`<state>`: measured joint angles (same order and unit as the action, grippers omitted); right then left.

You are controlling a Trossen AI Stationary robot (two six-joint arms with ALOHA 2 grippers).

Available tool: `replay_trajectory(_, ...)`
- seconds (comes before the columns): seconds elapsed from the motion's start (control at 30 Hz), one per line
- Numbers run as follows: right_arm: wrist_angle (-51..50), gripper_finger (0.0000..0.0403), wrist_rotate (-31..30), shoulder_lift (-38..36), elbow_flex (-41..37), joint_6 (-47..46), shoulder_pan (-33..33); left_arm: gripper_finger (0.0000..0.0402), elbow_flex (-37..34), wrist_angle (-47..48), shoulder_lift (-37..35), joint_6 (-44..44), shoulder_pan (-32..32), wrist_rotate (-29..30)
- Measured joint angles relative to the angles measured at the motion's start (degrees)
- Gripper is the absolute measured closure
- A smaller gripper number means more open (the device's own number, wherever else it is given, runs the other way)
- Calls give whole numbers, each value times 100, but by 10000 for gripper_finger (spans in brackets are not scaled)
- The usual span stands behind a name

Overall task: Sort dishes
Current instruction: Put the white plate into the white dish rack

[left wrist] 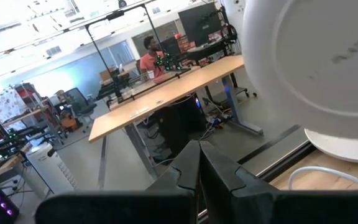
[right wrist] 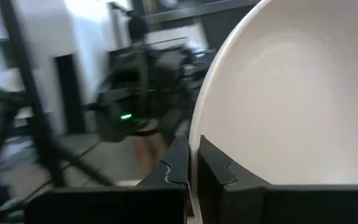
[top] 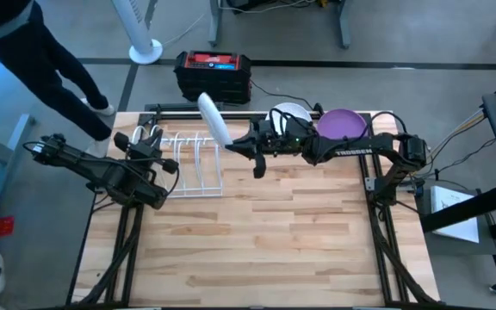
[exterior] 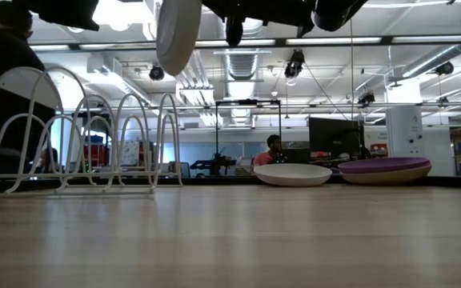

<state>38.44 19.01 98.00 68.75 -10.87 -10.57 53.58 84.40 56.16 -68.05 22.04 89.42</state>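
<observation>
A white plate (top: 214,120) hangs on edge in the air above the right end of the white wire rack (top: 188,164), with my right gripper (top: 236,145) shut on it. In the low view the plate (exterior: 174,34) is well above the rack's hoops (exterior: 94,144). A white bowl (top: 291,114) and a purple dish (top: 343,123) rest on their bases on the table's far edge, right of centre. My left gripper (top: 149,142) is shut and holds nothing, at the rack's left end; its wrist view shows the plate (left wrist: 316,68) ahead. My right gripper pinches the white plate's rim (right wrist: 199,134) between its two fingers, one finger on each face. The fingers reach in roughly level from the table's right. The plate stands on edge, tilted, lifted clear of rack and table.
A black and red case (top: 213,73) sits on the floor beyond the table's far edge. A person (top: 33,52) stands at the far left corner. The wooden table top (top: 257,241) spreads bare toward the near edge.
</observation>
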Motion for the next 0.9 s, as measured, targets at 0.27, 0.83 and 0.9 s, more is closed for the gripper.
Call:
replay_trajectory(0.27,-9,403,2105,0,0,-504,-573,401,0,-44,0,4,17,-218)
replay_trajectory(0.83,-198,403,5844,2,-420,-240,-893,401,374,-3151,3,3738,936,-1850)
replay_trajectory(0.9,-199,403,5846,0,-458,-234,-892,401,369,-3138,19,3757,938,-1860)
